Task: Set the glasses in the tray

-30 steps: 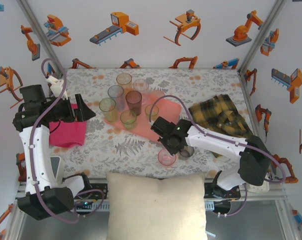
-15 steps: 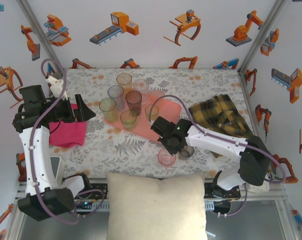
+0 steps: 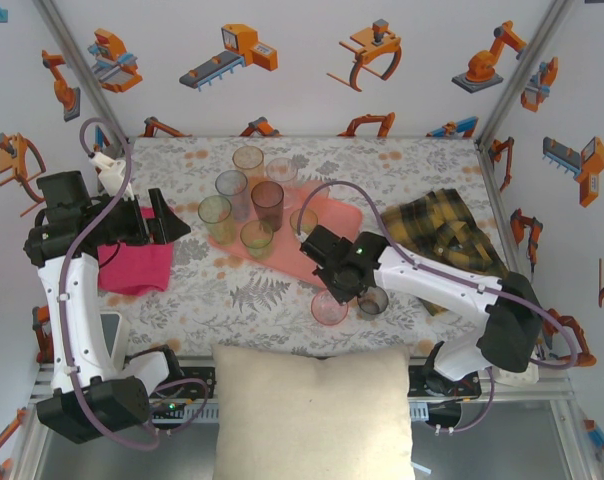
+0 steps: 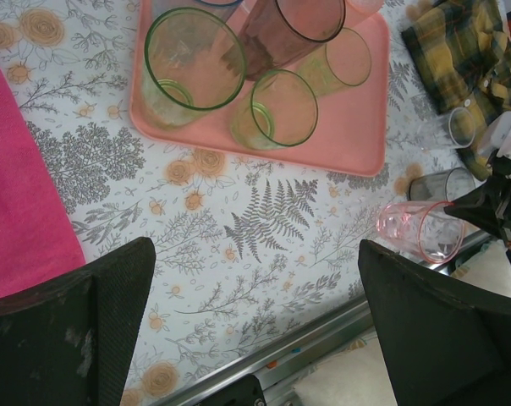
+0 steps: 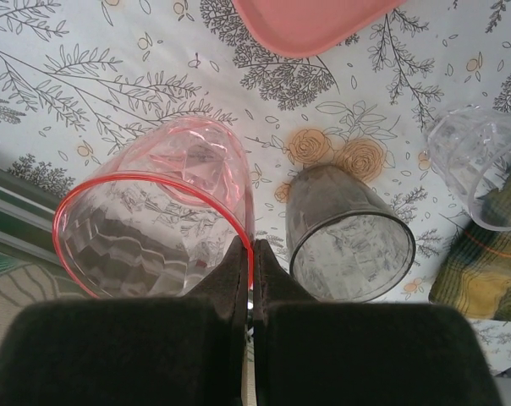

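1. Counting tumblers gives eleven. Eight are grouped at the tray mid-bench, though the farthest amber one may stand just off its far rim.
2. Three stand by the bench's near edge: a pink tumbler, a grey tumbler just beside it, and a clear tumbler against the one plaid cloth.
3. Right claw pinches the pink tumbler's rim. Left claw hangs spread wide near the one magenta cloth at the left edge.
4. Bench is floral-printed, and the white walls carry orange robot pictures.

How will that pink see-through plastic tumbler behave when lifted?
Probably light: the pink translucent plastic tumbler tilts from just a rim pinch by the right fingers. Its smooth, thin wall may slip or flex. Released sideways, it would likely roll.
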Available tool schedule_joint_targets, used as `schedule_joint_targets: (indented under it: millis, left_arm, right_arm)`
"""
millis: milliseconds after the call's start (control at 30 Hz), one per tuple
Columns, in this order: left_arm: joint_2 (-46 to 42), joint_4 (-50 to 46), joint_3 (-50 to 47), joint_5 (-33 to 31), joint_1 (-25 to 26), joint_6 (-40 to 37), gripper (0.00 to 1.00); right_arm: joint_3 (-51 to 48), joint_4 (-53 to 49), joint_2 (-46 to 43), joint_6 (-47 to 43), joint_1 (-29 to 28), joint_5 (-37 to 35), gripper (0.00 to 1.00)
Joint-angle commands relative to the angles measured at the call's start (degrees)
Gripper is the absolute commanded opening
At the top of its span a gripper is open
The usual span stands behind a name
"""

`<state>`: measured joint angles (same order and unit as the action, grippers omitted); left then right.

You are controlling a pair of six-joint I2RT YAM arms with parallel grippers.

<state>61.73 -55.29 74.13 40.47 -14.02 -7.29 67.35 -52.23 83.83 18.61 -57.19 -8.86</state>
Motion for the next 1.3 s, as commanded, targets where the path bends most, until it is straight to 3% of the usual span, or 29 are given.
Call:
schedule_joint_targets:
  millis: [0,333,767,1267]
  left_arm:
    - [-0.94,0.03,-0.33,1.78,-0.47,0.51,0.97]
    - [-1.19,0.53,-0.73,2.37,-0.48,0.74,0.97]
    - [-1.01,0.71,-0.48,2.27,-0.57,0.77,0.97]
    - [-0.42,0.80,-0.55,2.16,-0.57,0.55,0.97]
  right_arm:
    - [2.87,-1.30,-0.64,1.34,0.50,-0.79,0.00]
    - [9.75,1.04,2.42,3.02,4.94,0.39,0.00]
    - [25.33,1.68,17.98,2.65,6.93,-3.52,0.00]
    - [27.92,4.82,23.97,4.48,7.99,-5.32,0.01]
